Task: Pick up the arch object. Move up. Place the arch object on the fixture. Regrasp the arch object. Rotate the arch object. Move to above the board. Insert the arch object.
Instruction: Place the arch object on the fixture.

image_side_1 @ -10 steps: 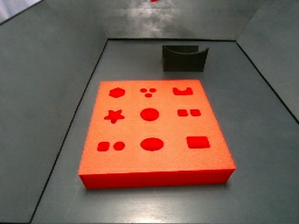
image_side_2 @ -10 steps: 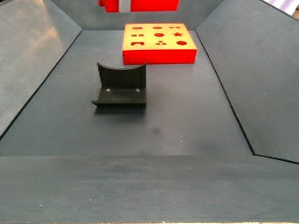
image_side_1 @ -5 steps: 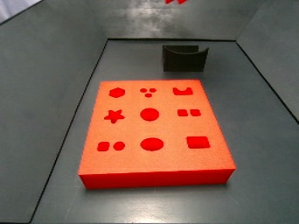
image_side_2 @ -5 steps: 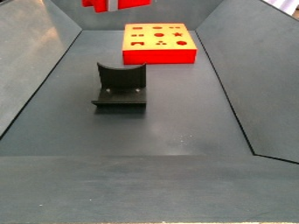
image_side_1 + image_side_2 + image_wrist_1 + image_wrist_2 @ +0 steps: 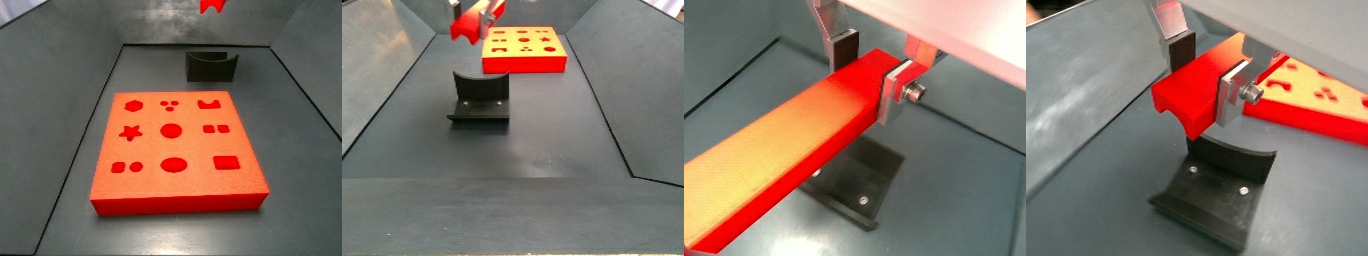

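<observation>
The arch is clamped near its arched end by the pincer, held in the air above the fixture. It is judged stiff, light and smooth-sided, so a firm grip across its flat faces is advised.

No readable text, labels, brands or numbers showed in any view. The board carried only shaped cut-outs, no print. The arch object was plain red, unmarked, clamped in the gripper above the fixture, whose dark surface had two screw heads and no lettering. The silver fingers bore a bolt head, no stamp legible. Floor and walls in both side views were bare grey, no signs.
</observation>
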Available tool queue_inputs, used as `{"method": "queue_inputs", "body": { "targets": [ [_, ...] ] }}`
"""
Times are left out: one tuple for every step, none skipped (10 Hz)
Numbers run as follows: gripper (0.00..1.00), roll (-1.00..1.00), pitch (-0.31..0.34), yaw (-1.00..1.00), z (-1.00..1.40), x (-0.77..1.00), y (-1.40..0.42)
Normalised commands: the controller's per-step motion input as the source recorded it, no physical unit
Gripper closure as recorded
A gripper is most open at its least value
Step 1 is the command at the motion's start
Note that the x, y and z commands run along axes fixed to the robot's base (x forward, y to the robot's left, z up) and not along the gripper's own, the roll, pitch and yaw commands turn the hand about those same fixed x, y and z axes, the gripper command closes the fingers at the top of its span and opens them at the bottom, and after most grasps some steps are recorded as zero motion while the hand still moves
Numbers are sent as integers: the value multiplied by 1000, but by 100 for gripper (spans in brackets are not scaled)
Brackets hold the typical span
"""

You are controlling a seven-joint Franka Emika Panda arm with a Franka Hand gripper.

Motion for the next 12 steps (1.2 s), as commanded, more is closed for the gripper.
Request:
{"method": "queue_inputs", "body": {
  "targets": [
    [100, -1000, 389, 797, -64, -42, 78],
    [100, -1000, 467, 702, -26, 13, 63],
    [100, -1000, 538, 620, -20, 49, 53],
    [100, -921, 581, 480, -18, 74, 48],
    [100, -670, 539, 223, -10, 87, 46],
    [100, -545, 506, 118, -11, 88, 47],
    [100, -323, 418, -27, -2, 88, 35],
    [100, -223, 334, -104, 2, 84, 28],
    [100, -149, 241, -147, -1, 70, 31],
    [100, -123, 206, -150, 2, 68, 30],
    [100, -1000, 60, -175, -1000, 101, 62],
    [100, -1000, 35, -178, -1000, 112, 70]
  ]
}}
